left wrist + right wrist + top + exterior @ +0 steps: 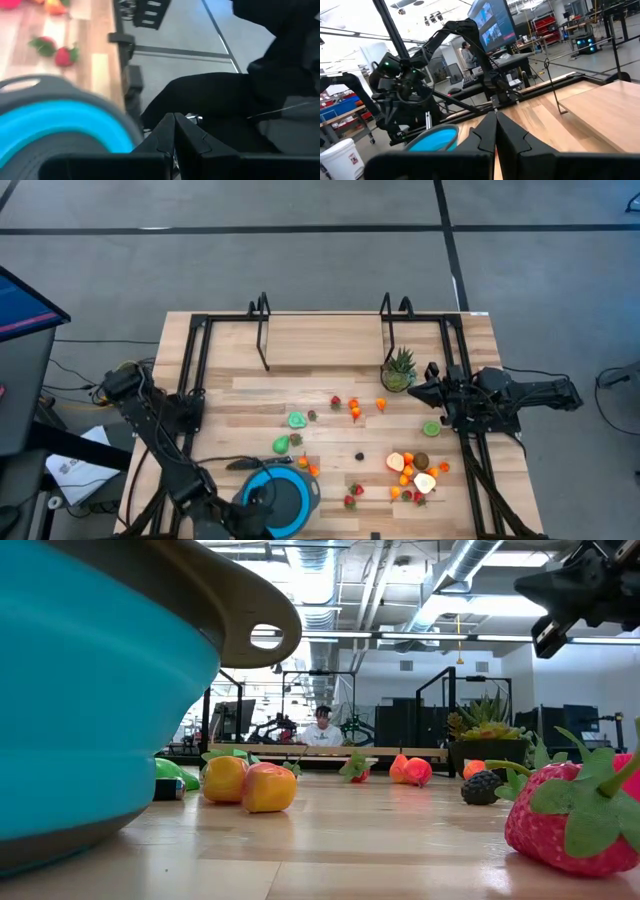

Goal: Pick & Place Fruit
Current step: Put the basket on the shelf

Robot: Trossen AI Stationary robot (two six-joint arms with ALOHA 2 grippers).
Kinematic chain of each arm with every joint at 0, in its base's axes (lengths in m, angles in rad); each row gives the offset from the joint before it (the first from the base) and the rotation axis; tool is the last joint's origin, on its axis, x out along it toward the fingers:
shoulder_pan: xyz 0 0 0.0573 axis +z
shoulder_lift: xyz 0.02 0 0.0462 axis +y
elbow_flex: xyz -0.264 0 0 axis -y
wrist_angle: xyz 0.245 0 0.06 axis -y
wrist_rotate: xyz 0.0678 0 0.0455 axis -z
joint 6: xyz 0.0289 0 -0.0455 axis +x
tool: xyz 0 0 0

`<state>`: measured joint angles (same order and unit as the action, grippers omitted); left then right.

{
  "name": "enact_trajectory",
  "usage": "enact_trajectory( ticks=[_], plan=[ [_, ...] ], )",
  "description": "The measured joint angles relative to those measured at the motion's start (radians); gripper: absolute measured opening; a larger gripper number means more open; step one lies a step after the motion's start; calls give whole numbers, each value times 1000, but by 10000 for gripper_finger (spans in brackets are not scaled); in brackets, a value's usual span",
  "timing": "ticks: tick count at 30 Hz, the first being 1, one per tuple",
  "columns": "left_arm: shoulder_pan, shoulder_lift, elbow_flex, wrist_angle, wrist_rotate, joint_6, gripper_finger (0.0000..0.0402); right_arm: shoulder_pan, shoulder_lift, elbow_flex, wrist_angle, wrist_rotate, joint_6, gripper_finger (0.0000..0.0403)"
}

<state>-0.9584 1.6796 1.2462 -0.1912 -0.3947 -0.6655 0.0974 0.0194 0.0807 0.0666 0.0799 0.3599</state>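
Note:
Small toy fruits lie scattered on the wooden table point(300, 340): a green pear point(297, 420), a lime point(432, 428), strawberries point(352, 500), orange pieces point(355, 412), peach halves point(425, 482) and a kiwi point(421, 460). In the low view a strawberry point(570, 815) is close by and orange pieces point(248, 785) lie farther off. My left gripper point(175, 120) is shut and empty at the table's near edge, beside the blue bowl point(285, 498). My right gripper point(496, 116) is shut and empty, raised at the table's right side near the plant point(399, 370).
The blue bowl with its black handle point(245, 465) stands at the near edge and fills the left of the low view point(90, 690). A spiky green plant stands far right. Black frame rails point(195, 370) run along both sides of the table. A person sits far behind the table point(322, 730).

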Motion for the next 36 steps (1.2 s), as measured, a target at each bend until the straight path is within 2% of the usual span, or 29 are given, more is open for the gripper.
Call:
enact_trajectory(
  ticks=[4, 9, 16, 20, 27, 31, 36],
  plan=[
    [-12, 30, 74, -84, 0, 7, 1, -1, 0, 0, 0, 0, 0, 0],
    [-18, 31, 77, -219, 3, -29, 1, 0, 0, 0, 0, 0, 0, 0],
    [7, 31, 50, -248, 103, -25, 8, 0, 0, 0, 0, -1, 0, 0],
    [28, 31, 27, -248, 143, -26, 43, 0, 0, 0, 0, -1, -3, 0],
    [45, 31, -9, -242, 149, -28, 142, 0, 0, 0, 0, -1, -3, 0],
    [43, 31, -37, -239, 243, -82, 192, 0, 0, 0, 0, -2, -3, 0],
    [31, 31, -56, -233, 271, -104, 212, 0, 0, 0, 0, -2, -3, 0]
  ],
)
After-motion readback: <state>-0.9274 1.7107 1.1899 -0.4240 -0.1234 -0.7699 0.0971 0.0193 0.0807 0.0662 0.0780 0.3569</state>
